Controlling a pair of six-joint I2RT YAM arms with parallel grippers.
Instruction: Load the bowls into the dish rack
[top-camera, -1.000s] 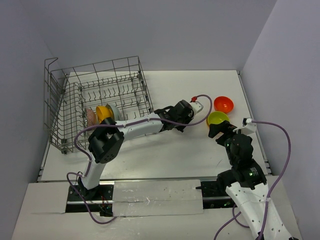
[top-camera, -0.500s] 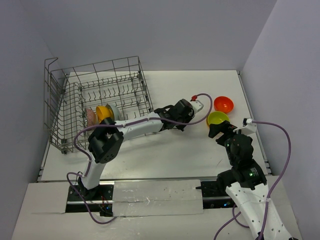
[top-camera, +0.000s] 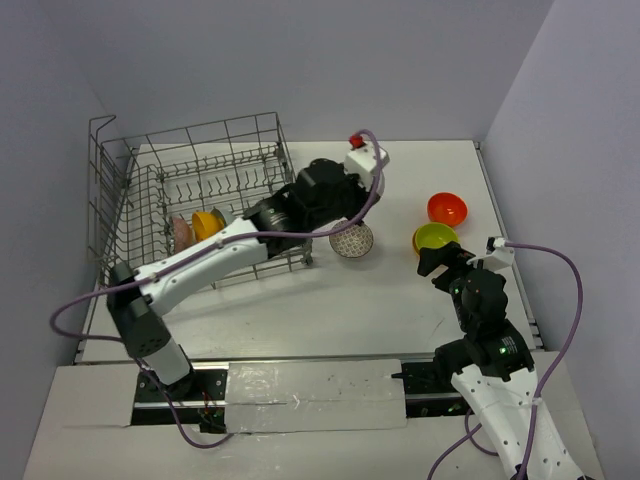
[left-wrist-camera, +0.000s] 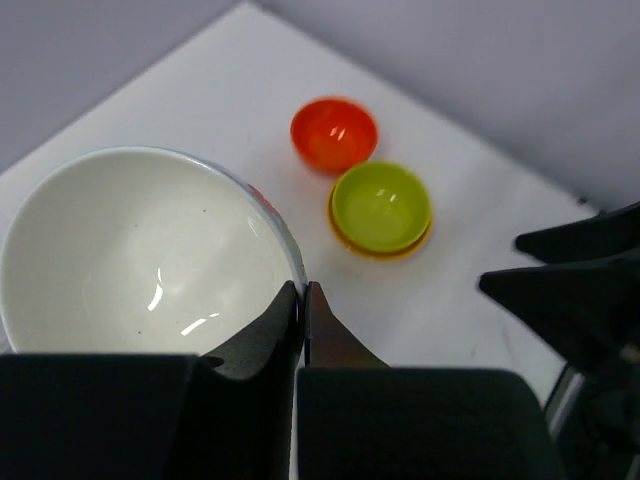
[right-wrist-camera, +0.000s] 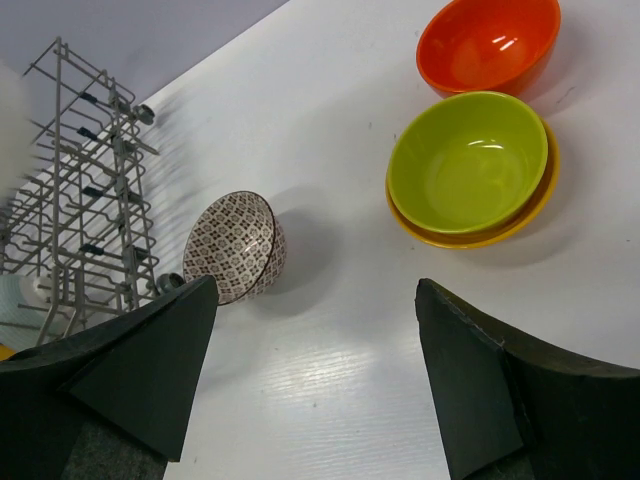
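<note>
1. Just to the right of the dish rack, the left fingers are pinching the rim of a plain white bowl. They are closed tight, with only the rim's thickness between them.
2. The left wrist view is showing that bowl's plain white inside. The top and right wrist views are showing a separate black-and-white patterned bowl, and it is resting upright on the table.
3. Farther right, well apart from the rack, the lime green bowl is sitting nested in a yellow bowl, whose rim is showing most plainly in the wrist views. The red bowl is resting just beside them on the table.
4. The right fingers are standing wide open near the lime green bowl, gripping nothing.
5. Inside the rack, by its near wall, a pinkish bowl and an orange bowl are standing on edge among the tines. Only the top view is showing them clearly.
</note>
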